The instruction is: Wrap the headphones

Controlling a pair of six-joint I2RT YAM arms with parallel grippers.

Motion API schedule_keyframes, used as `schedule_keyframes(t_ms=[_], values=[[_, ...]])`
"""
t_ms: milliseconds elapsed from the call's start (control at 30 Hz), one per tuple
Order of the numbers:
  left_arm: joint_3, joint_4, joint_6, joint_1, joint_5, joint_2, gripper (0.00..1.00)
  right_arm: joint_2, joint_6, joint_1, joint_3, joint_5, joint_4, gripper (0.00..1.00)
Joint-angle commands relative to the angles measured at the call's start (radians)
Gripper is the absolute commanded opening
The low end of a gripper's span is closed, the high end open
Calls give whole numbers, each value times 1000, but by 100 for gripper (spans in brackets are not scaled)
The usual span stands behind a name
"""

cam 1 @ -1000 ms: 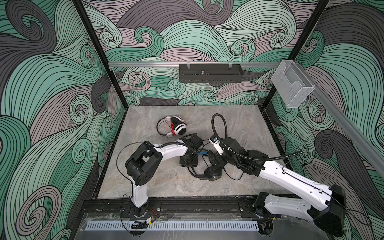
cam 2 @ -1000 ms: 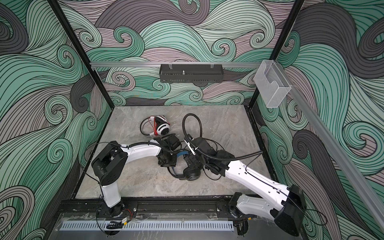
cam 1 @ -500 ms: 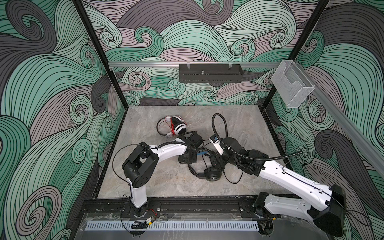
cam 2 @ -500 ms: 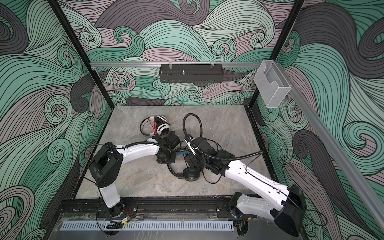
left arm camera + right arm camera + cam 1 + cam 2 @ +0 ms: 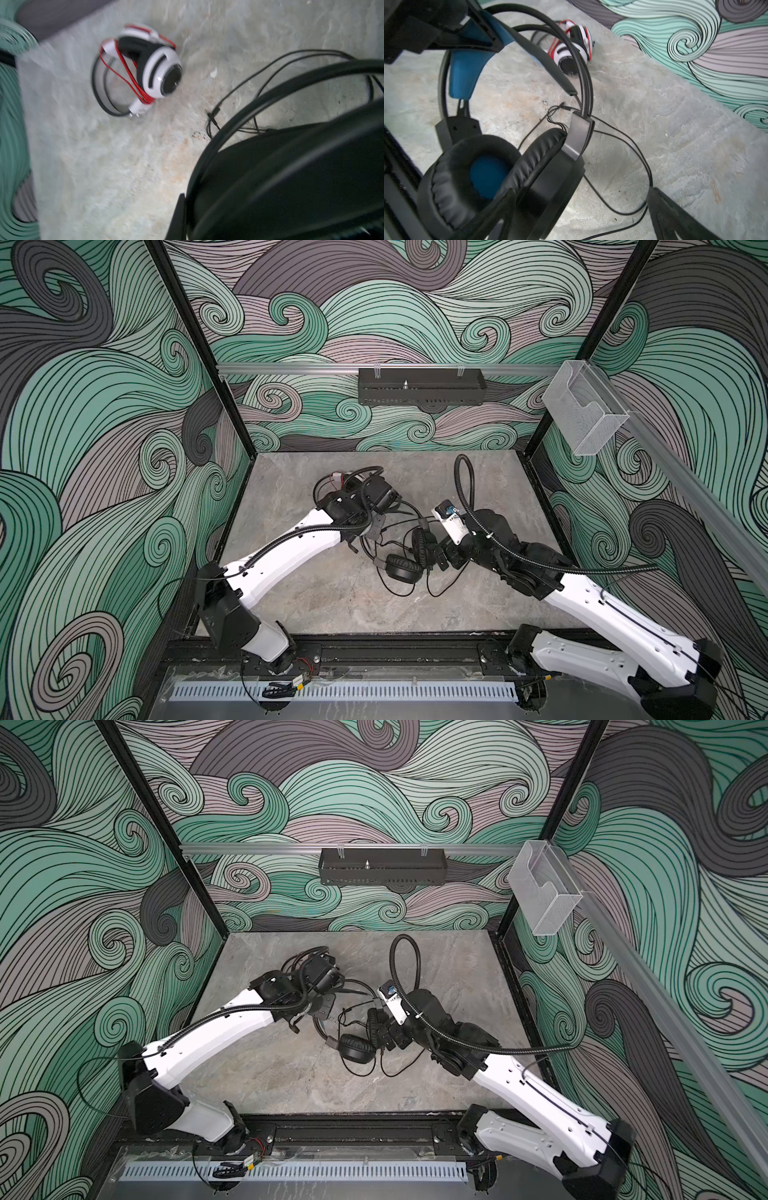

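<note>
- The black pair [image 5: 402, 569] hangs from the left gripper, clear of the bench, between the two arms. Both cups hang from the raised headband. Its cable [image 5: 397, 593] trails in loose loops on the near side and is wound round nothing.
- The white pair [image 5: 160, 70] sits near the back wall, well apart, with its red cable [image 5: 124, 70] wound round it. I judge the black pair to be the job in hand.
- The left fingers [image 5: 376, 526] are closed tight, seemingly on the blue strap of the headband. The right fingers [image 5: 675, 214] stand wide either side of one hanging cup, and I cannot see them pressing it.
- To do the step well, the left hold should steady the band clear of the bench so that turns can pass round it.
- The right should pinch the slack cable close to where it leaves the cup, then lay snug turns.
- The thin cable crosses itself beside the cup, so a hard pull could knot it.
- Both top views give the whole layout and the cable loops, but the left arm hides nearly all of the white pair.
- The left wrist view shows the white pair plainly, though blurred, and shows nothing of the left grip.
- Only the right wrist view shows the pinch on the blue strap and the gap between finger and cup.
</note>
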State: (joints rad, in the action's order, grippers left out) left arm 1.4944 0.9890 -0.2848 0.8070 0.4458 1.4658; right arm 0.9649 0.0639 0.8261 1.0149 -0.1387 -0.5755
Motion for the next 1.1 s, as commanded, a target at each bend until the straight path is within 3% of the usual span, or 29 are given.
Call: schedule_keyframes(t_ms=[0,133,333,533,700,933,1067], values=[[112,17,169,-21,99,-65,0,-46,34,-5,53,108,36,99],[267,70,184,-55,107,-52,0,-96,4,-4,51,164,65,99],[462,129,110,-105,47,8,0,-133,-41,-4,5,264,87,99],[578,128,104,-113,-6,21,0,-127,-65,-7,-70,259,166,99],[577,95,73,-143,-129,-17,0,-94,-98,-36,-99,314,273,100],[553,80,7,-172,-211,-81,0,-31,-129,-56,-124,378,345,99],[549,73,-30,-208,-261,-105,0,-17,-180,-89,-160,430,400,88]])
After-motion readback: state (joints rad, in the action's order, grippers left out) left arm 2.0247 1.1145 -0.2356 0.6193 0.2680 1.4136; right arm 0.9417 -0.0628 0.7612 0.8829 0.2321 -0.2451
